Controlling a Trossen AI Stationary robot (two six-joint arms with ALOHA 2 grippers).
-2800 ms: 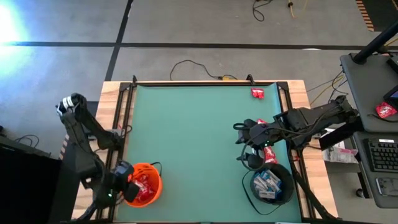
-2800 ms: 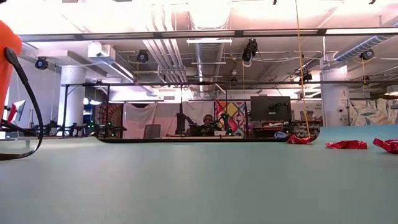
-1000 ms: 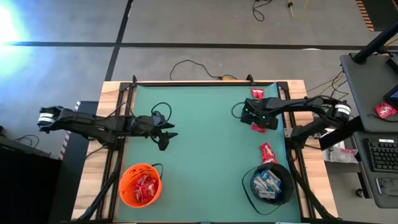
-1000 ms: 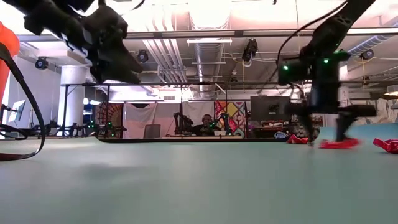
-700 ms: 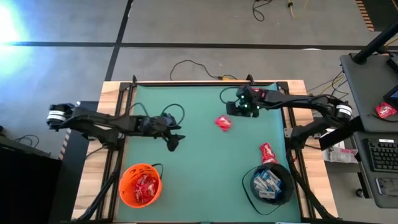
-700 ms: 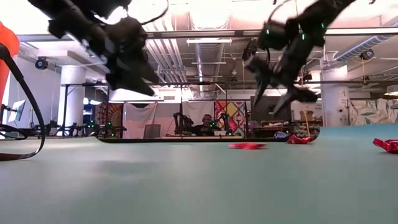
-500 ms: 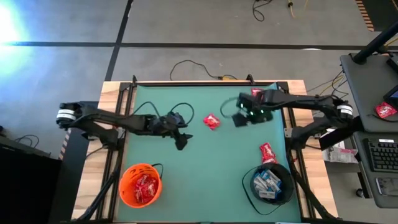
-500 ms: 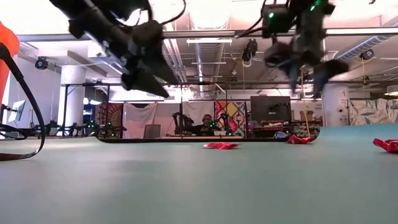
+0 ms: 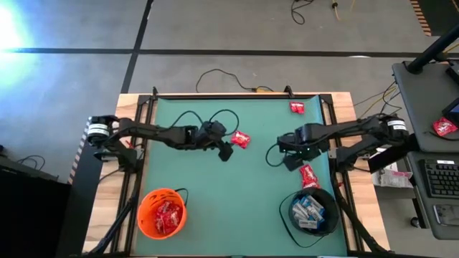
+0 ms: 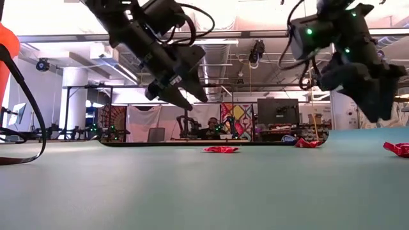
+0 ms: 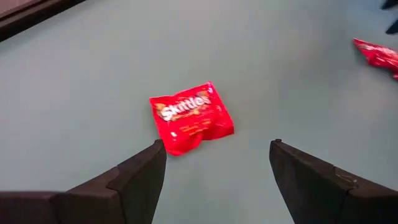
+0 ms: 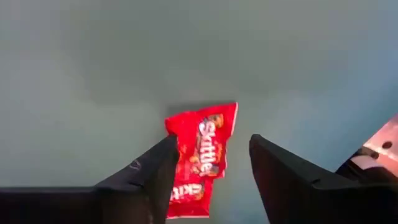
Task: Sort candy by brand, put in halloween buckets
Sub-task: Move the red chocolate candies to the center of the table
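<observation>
From table height the orange bucket (image 10: 5, 57) is cut off at the picture's edge, only a sliver and its wire handle showing, and the black bucket (image 9: 311, 211) can't be seen from there at all. From above, the orange one near the front left corner holds red packets; the black one near the front right corner holds blue-and-white sweets. The exact count in either is hard to make out.

Left gripper (image 9: 225, 150) hangs over the middle of the green mat (image 9: 215, 201), fingers spread, nothing between them, with a red Skittles packet (image 9: 240, 139) lying flat just beyond its tips. Right gripper (image 9: 292, 159) is over the right side, fingers apart and empty, above two overlapping red packets (image 9: 308, 175) that lie just beside the black bucket's rim. Another red packet (image 9: 297, 107) sits alone close to the far right corner, near the mat's border. Wide open mat between the two buckets and along the far left.
</observation>
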